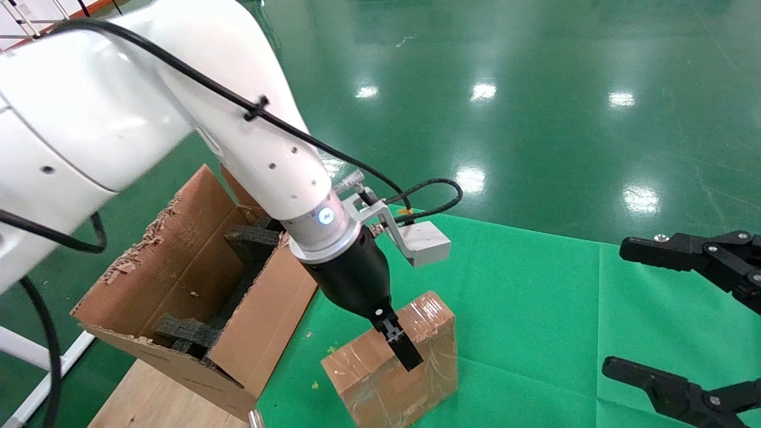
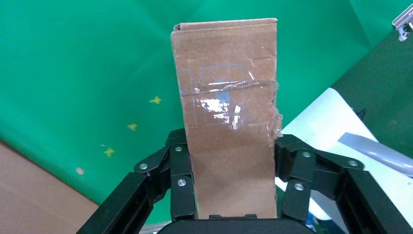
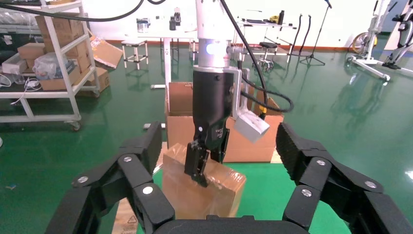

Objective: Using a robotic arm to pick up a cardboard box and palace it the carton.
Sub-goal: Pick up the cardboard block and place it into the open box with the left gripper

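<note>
White tubular left robotic arm (image 1: 178, 113), its black left gripper (image 1: 397, 345) clamped on the small brown tape-wrapped cardboard box (image 1: 395, 362) near the green-covered bench's (image 1: 535, 309) front edge, large flapped brown carton (image 1: 196, 297) at its left edge, right gripper (image 1: 684, 321) spread apart at the right edge.

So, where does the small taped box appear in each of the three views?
Head view: box low in the centre, above the green cloth, held by the left gripper.
Left wrist view: box fills the centre, between the fingers.
Right wrist view: box at lower centre.
Shared landmark: green cloth.
</note>
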`<state>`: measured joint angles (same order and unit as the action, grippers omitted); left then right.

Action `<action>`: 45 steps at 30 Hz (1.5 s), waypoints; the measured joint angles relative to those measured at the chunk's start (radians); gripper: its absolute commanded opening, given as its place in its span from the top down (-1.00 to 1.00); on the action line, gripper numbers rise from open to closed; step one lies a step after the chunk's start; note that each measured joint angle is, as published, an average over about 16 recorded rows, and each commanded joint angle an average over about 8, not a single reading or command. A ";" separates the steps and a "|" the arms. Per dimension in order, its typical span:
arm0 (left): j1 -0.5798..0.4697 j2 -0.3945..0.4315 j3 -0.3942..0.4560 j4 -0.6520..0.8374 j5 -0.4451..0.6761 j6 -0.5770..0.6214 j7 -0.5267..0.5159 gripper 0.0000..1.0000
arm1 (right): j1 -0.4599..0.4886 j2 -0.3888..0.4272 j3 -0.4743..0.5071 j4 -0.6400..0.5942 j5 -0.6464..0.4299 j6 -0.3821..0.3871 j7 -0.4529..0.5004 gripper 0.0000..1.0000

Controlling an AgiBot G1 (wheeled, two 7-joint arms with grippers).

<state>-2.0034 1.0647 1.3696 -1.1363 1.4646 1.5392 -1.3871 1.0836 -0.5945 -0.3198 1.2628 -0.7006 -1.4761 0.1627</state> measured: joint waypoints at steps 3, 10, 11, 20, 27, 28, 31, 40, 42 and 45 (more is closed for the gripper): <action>-0.032 -0.038 -0.024 -0.016 -0.005 -0.016 0.023 1.00 | 0.000 0.000 0.000 0.000 0.000 0.000 0.000 -1.00; -0.147 -0.167 -0.094 -0.039 0.014 -0.059 0.105 1.00 | 0.000 0.000 0.000 0.000 0.000 0.000 0.000 -1.00; -0.165 -0.186 -0.102 -0.037 0.024 -0.064 0.120 1.00 | 0.000 0.000 0.000 0.000 0.000 0.000 0.000 -1.00; -0.264 -0.350 -0.122 0.060 0.154 -0.093 0.272 1.00 | 0.000 0.000 0.000 0.000 0.000 0.000 0.000 -1.00; -0.211 -0.438 -0.093 0.234 0.211 -0.133 0.403 1.00 | 0.000 0.000 0.000 0.000 0.000 0.000 0.000 -1.00; -0.196 -0.447 -0.090 0.263 0.212 -0.143 0.422 1.00 | 0.000 0.000 -0.001 0.000 0.000 0.000 0.000 -1.00; -0.147 -0.468 -0.082 0.355 0.205 -0.178 0.475 1.00 | 0.000 0.000 -0.001 0.000 0.000 0.000 0.000 -1.00; -0.029 -0.459 -0.073 0.619 0.185 -0.299 0.607 1.00 | 0.000 0.000 -0.001 0.000 0.000 0.000 0.000 -1.00; -0.012 -0.447 -0.074 0.671 0.182 -0.327 0.631 1.00 | 0.000 0.000 -0.001 0.000 0.001 0.000 0.000 -1.00; 0.012 -0.425 -0.076 0.746 0.175 -0.366 0.662 1.00 | 0.000 0.000 -0.001 0.000 0.001 0.000 0.000 -1.00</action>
<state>-1.9910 0.6397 1.2933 -0.3907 1.6399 1.1732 -0.7249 1.0839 -0.5942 -0.3207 1.2627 -0.7001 -1.4758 0.1623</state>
